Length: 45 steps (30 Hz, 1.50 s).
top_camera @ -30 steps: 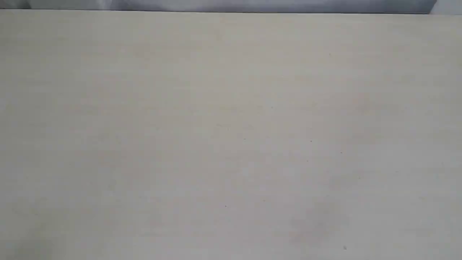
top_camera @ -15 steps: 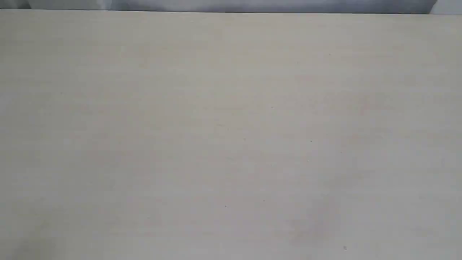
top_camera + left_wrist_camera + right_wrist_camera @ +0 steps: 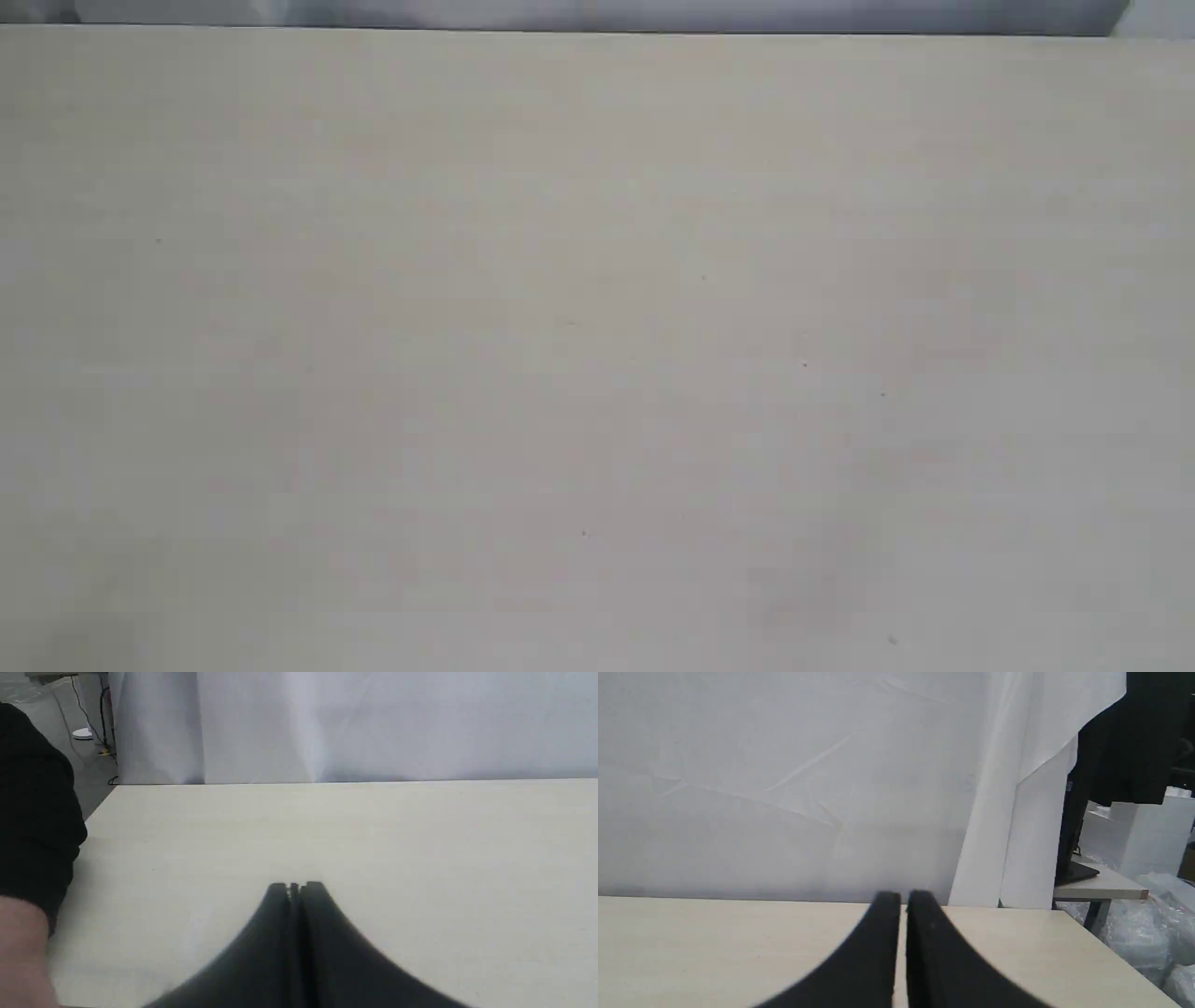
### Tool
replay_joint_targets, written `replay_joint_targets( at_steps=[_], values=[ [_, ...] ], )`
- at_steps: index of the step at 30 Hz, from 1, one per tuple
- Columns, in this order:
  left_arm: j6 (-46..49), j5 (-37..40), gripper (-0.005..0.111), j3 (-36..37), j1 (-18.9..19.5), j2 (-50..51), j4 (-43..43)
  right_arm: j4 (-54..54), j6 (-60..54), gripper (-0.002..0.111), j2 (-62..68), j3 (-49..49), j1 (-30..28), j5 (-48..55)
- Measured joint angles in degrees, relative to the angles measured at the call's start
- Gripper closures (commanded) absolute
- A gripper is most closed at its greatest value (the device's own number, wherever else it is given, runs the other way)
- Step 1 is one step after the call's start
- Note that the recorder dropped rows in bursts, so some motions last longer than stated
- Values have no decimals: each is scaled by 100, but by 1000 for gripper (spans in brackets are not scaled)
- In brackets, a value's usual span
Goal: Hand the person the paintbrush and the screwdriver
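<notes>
Neither the paintbrush nor the screwdriver shows in any view. The exterior view holds only the pale table point(image 3: 597, 355), with no arm or tool on it. In the left wrist view my left gripper point(image 3: 295, 887) is shut with nothing between its black fingers, well above the table. At that view's edge is the person point(image 3: 23, 952), a bare forearm with a dark sleeve point(image 3: 32, 812) above it. The right wrist view shows my right gripper point(image 3: 903, 897) shut and empty above the table, facing a white curtain.
A white curtain point(image 3: 355, 723) hangs behind the table's far edge point(image 3: 355, 783). Past the table's corner in the right wrist view stand a side table point(image 3: 1099, 884), a black monitor point(image 3: 1134, 742) and plastic-wrapped bundles point(image 3: 1153, 933). Cables lie on the floor point(image 3: 88, 728).
</notes>
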Motion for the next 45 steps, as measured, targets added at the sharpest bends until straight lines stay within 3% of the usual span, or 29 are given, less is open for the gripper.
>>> replay_joint_targets(
  at_steps=[19, 36, 45],
  values=[
    [0, 0, 107, 0, 0, 0, 0, 0, 47, 104, 0, 0, 0, 98],
    [0, 0, 107, 0, 0, 0, 0, 82, 0, 104, 0, 0, 0, 1868],
    [0, 0, 107, 0, 0, 0, 0, 138, 0, 104, -12, 0, 0, 2032]
  ],
)
